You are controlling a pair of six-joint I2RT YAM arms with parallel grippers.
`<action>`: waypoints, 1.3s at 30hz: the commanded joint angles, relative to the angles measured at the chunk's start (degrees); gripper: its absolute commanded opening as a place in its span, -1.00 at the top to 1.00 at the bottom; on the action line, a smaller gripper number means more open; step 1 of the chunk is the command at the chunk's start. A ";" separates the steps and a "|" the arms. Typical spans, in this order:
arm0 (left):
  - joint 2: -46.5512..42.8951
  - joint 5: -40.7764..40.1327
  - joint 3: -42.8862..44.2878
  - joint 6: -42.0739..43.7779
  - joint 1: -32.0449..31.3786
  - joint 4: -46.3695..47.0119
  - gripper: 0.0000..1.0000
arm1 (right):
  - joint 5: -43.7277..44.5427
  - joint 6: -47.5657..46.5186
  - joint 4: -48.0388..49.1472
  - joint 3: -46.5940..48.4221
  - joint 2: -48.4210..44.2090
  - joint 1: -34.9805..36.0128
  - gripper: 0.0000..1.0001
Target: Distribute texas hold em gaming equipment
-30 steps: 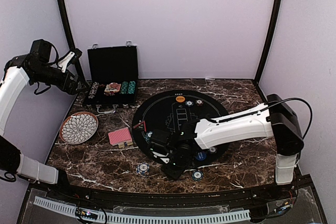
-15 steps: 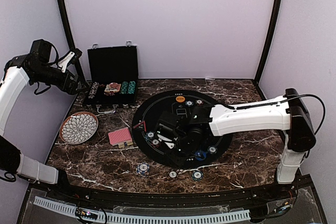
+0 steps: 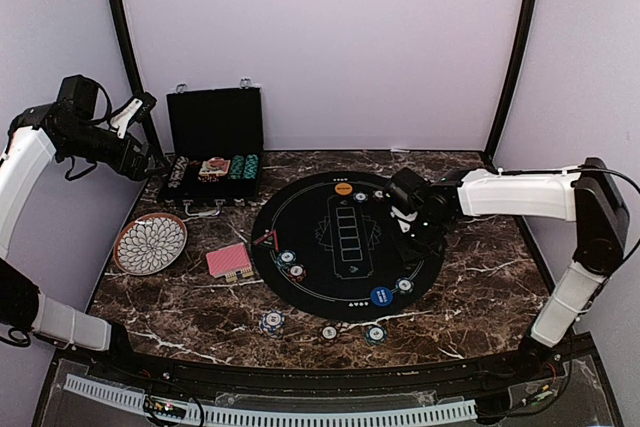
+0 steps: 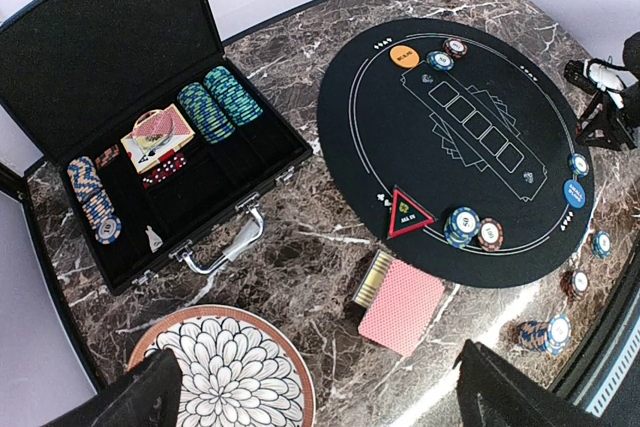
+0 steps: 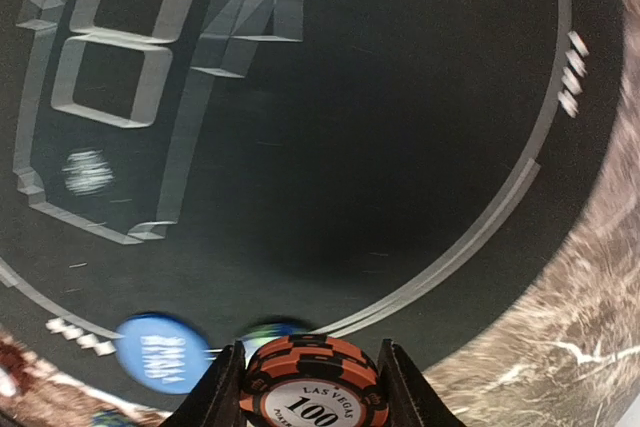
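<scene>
- Poker chip (image 5: 312, 372), orange with black edge stripes and marked 100, sits pinched between the fingers of your right claw (image 5: 311, 402), over the right side of the round black mat (image 3: 345, 247).
- Below that claw, by the mat's white ring, lie the blue button disc (image 5: 160, 352) and a second chip, which is mostly hidden behind the held one.
- Your left claw (image 4: 318, 377) hangs spread wide and holds nothing, raised at the far left of the bench (image 3: 470, 287) beside the open black case (image 4: 150, 157).
- The case holds rows of chips and a card pack in its compartments.
- At the mat's far edge you have the orange button disc (image 4: 405, 55) with two chips just beside it.
- At the mat's left edge a red triangle marker (image 4: 408, 215) lies near a blue chip stack (image 4: 464, 225), which touches a red-and-white chip.
- Off the mat, a blue-and-white stack (image 3: 271, 321) and two single chips lie in a row on the marble along the near edge.
- The red-backed cards (image 4: 400, 305) lie between the mat and the petal-pattern plate (image 4: 230, 377), in one squared deck.
</scene>
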 commanded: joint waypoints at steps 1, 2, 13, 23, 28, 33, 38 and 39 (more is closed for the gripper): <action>-1.26 0.51 0.20 0.97 -0.33 -0.95 -0.98 | 0.76 1.47 3.11 -4.22 -2.00 -3.44 0.49; -1.26 0.52 0.21 0.99 -0.33 -1.01 -0.98 | 0.58 1.50 3.70 -5.08 -2.04 -3.99 0.49; -0.99 0.80 0.08 1.22 -0.27 -0.97 -0.98 | -0.13 1.41 7.21 -8.91 -0.96 -7.35 0.52; -0.88 1.13 0.04 1.39 -0.31 -0.95 -0.98 | -1.93 1.72 9.34 -9.32 1.42 -7.59 0.53; -0.81 1.01 0.04 1.57 -0.27 -1.03 -0.98 | -1.56 1.87 10.17 -9.84 2.05 -7.66 0.51; -0.73 0.84 0.11 1.67 -0.29 -1.27 -0.97 | -1.92 2.13 11.62 -10.54 3.50 -7.68 0.46; -0.73 0.77 0.12 1.80 -0.32 -1.47 -0.97 | -1.83 2.18 11.97 -10.67 3.97 -7.66 0.24; -0.73 0.78 0.06 1.78 -0.28 -1.54 -0.97 | -1.78 2.22 11.88 -10.59 3.94 -7.68 0.11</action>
